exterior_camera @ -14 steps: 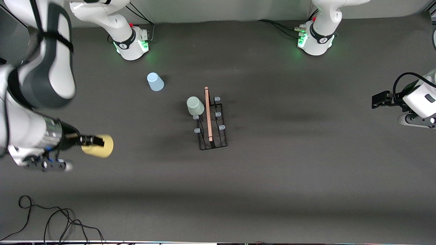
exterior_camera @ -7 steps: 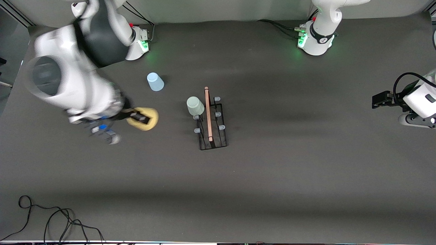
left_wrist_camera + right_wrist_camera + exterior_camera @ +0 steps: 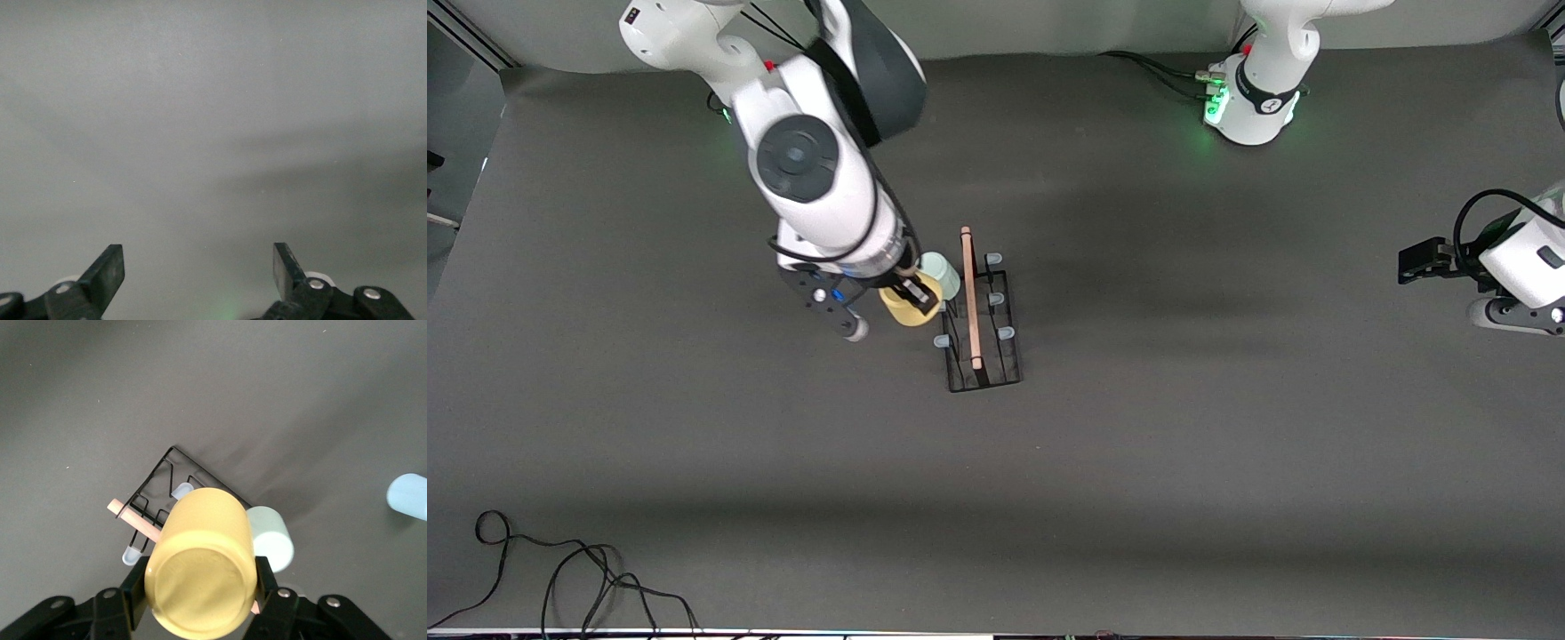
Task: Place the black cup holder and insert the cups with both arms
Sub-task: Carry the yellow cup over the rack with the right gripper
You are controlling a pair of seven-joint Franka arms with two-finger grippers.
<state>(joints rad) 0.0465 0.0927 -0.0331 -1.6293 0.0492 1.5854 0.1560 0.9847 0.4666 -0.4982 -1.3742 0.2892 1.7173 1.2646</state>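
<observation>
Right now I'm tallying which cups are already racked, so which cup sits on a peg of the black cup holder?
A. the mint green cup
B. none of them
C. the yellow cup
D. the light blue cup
A: the mint green cup sits upside down on the black cup holder, while the right gripper holds the yellow cup over the holder beside it.

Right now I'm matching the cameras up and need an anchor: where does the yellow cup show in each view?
Front view: yellow cup held in the right gripper, over the rack, beside the mint cup.
Right wrist view: yellow cup fills the lower middle, base toward the camera.
Left wrist view: not in it.
Shared landmark: the rack's wooden rod.
</observation>
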